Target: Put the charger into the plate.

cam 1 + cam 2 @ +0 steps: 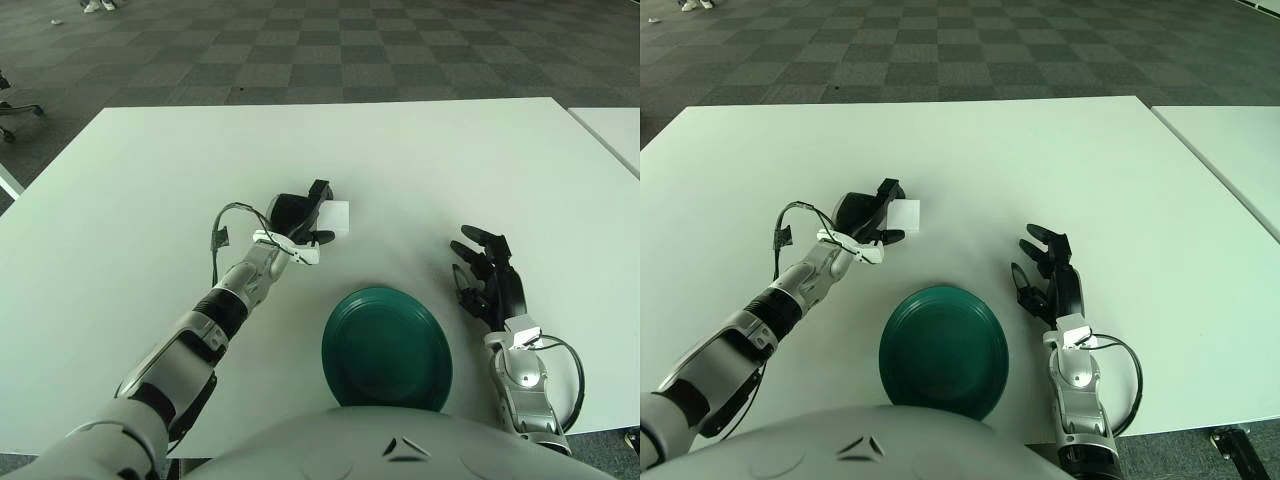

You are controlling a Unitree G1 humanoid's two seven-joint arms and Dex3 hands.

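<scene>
Charger (336, 217) sits clasped in the left hand (298, 215) — plate (386, 348) lies nearer the robot, to the hand's right — right hand (486, 280) idle, fingers spread.

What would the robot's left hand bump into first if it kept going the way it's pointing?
The white charger. The left hand already has its fingers around the charger's near side. Past that shows only bare table, though depth is hard to judge.

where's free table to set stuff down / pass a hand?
Bare: the whole far half of the table beyond the charger, and the strip between the plate and the idle right hand. Plate itself is empty. Crowded: just beyond the plate on its left, where the left hand grips the charger.
</scene>
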